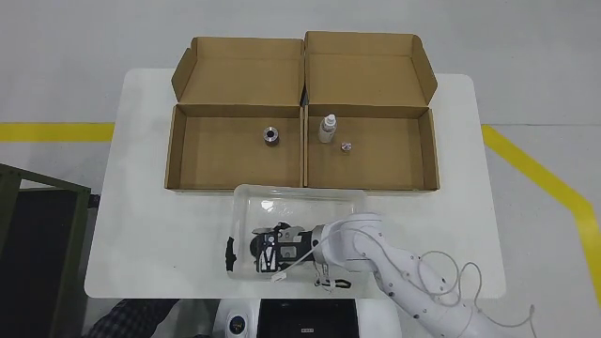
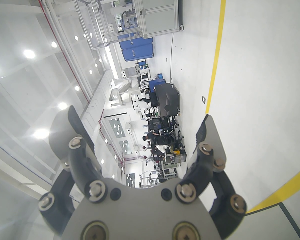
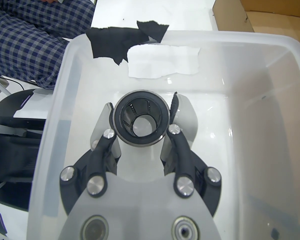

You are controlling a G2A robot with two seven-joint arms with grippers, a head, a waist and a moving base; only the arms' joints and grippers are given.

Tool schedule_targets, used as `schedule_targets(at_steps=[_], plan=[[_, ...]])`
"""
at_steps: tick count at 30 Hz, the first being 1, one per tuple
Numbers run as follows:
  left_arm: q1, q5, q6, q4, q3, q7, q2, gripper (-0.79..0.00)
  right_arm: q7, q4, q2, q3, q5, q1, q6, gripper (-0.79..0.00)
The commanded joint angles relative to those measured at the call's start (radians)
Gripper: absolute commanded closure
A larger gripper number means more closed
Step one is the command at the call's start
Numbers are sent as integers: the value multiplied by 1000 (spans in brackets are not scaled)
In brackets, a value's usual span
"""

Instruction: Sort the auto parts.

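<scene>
Slippage seemed the main risk: the right gripper was closing on the black cylindrical bearing, gripping only its round side, so it could twist out when lifted over the wall of the clear plastic tub, where it sat low. The left brown cardboard box held a small metal ring; the right cardboard box held a small white bottle and a tiny metallic piece. The left gripper stood wide open, empty.

bin walls flank right claw, open above
</scene>
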Motion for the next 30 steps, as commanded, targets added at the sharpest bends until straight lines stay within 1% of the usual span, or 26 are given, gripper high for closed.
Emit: schedule_targets(at_steps=[1, 2, 8, 18, 26, 30], plan=[[0, 0, 0, 0, 0, 0, 0, -785, 0, 2, 0, 0, 5, 4, 0, -37], [0, 0, 0, 0, 0, 0, 0, -785, -1, 2, 0, 3, 8, 5, 0, 0], [0, 0, 0, 0, 0, 0, 0, -785, -16, -34, 11, 40, 41, -6, -13, 0], [0, 0, 0, 0, 0, 0, 0, -785, -41, -150, 40, 138, 106, -64, -28, 0], [0, 0, 0, 0, 0, 0, 0, -785, -37, -207, 59, 244, 259, -120, 33, 0], [0, 0, 0, 0, 0, 0, 0, -785, -41, -216, 66, 296, 360, -141, 68, 0]])
